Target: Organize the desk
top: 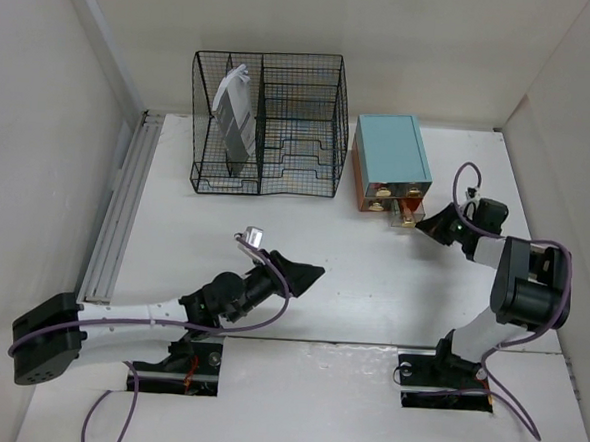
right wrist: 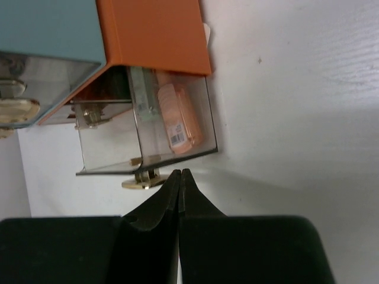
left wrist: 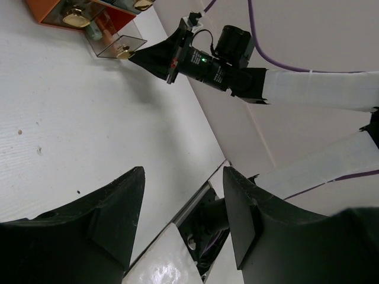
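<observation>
Drawers first: the teal-topped drawer box (top: 391, 157) sits toward the far right of the desk (top: 371, 286), the broad white tabletop with walls around it. Its lower clear drawer (right wrist: 106, 148) is pulled out. Inside lie a peach-coloured flat pack with a barcode label (right wrist: 180, 118) and a pale green item (right wrist: 141, 94) beside it, deeper in. The right gripper (right wrist: 179, 173) has its fingers pressed together, holding nothing, with the tips just beside the drawer's gold knob (right wrist: 142, 180); contact is too close to call. To the left of the box stands the black wire rack (top: 266, 119), and a grey-and-white packet (top: 234, 112) leans upright in its left compartment. The left gripper (left wrist: 183, 170) hovers over the bare middle of the desk, jaws half open and empty.
</observation>
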Available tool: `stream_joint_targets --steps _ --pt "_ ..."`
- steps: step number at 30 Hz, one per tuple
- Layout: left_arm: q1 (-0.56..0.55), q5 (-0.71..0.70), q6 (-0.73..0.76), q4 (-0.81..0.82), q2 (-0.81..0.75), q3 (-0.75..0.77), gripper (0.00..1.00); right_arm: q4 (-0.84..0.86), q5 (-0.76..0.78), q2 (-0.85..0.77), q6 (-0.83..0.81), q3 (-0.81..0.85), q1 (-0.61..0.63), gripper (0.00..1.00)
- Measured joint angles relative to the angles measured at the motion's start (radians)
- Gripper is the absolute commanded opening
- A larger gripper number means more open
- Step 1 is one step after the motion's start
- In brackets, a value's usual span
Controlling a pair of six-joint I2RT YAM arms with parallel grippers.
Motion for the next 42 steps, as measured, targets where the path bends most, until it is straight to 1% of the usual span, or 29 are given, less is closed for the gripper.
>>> stream_joint_targets --steps 11,18,26,31,33,37,38,39,41,42 --pt "0.000 -0.017 0.000 -0.044 -0.040 0.000 0.52 0.095 0.038 0.123 0.089 0.071 0.056 0.00" --pt "0.000 -0.029 0.000 -0.060 -0.047 0.000 0.52 0.146 0.057 0.190 0.130 0.136 0.066 0.00" --pt "0.000 -0.032 0.000 -0.069 -0.047 0.000 0.52 0.161 0.042 0.253 0.171 0.168 0.072 0.00" --pt "0.000 -0.034 0.000 -0.079 -0.047 0.000 0.52 0.166 0.028 0.262 0.182 0.169 0.076 0.00" --pt "0.000 -0.034 0.000 -0.082 -0.047 0.000 0.55 0.167 0.023 0.260 0.181 0.167 0.076 0.00" --pt "0.000 -0.032 0.000 -0.090 -0.053 0.000 0.68 0.137 0.042 0.192 0.137 0.135 0.072 0.00" --pt "0.000 -0.029 0.001 -0.089 -0.053 0.000 0.72 0.112 0.047 0.154 0.111 0.122 0.068 0.00" --pt "0.000 -0.027 0.002 -0.091 -0.053 0.000 0.80 0.088 0.030 0.106 0.092 0.107 0.063 0.00" --pt "0.000 -0.021 0.012 -0.107 -0.053 0.003 0.86 0.031 -0.002 -0.009 0.021 0.101 0.069 0.00" --pt "0.000 -0.016 0.019 -0.121 -0.052 0.010 0.91 0.006 -0.015 -0.072 -0.021 0.105 0.071 0.00"
